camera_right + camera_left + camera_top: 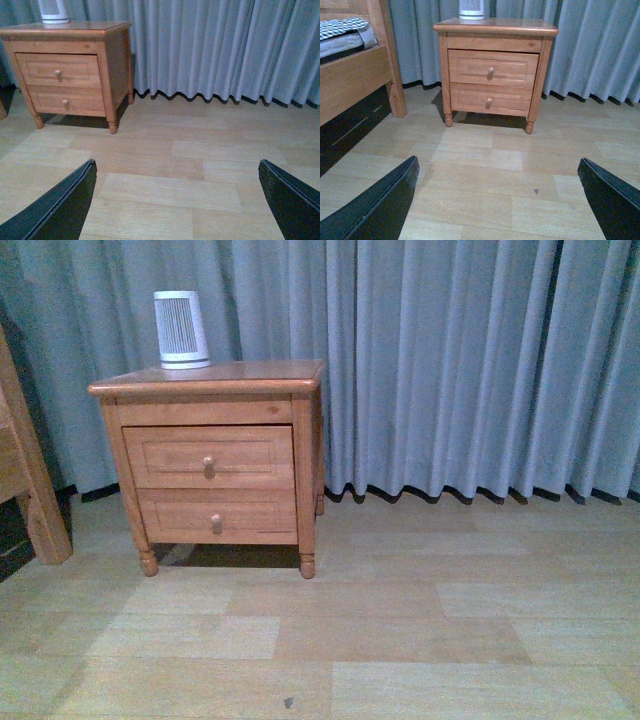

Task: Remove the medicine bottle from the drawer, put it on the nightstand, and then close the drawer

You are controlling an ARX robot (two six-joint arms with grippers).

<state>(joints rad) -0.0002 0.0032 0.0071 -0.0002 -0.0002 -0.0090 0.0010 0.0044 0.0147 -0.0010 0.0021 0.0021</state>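
The nightstand (260, 373) stands at the left against the curtain. Its taller-fronted upper drawer (250, 455) looks shut, with its round knob (209, 467) facing me. The medicine bottle is hidden. Neither arm shows in the front view. My left gripper (497, 165) is open and empty over the floor, well short of the nightstand (510, 25) and the drawer (470, 67). My right gripper (176, 164) is open and empty over the floor, with the nightstand (95, 26) and drawer (35, 70) far off to one side.
A tall white ribbed appliance (181, 330) stands on the nightstand's top. The shallower lower drawer (250, 515) is shut. A wooden bed frame post (30, 490) stands left of the nightstand. Grey curtains (450, 360) hang behind. The floor is pale wood planks.
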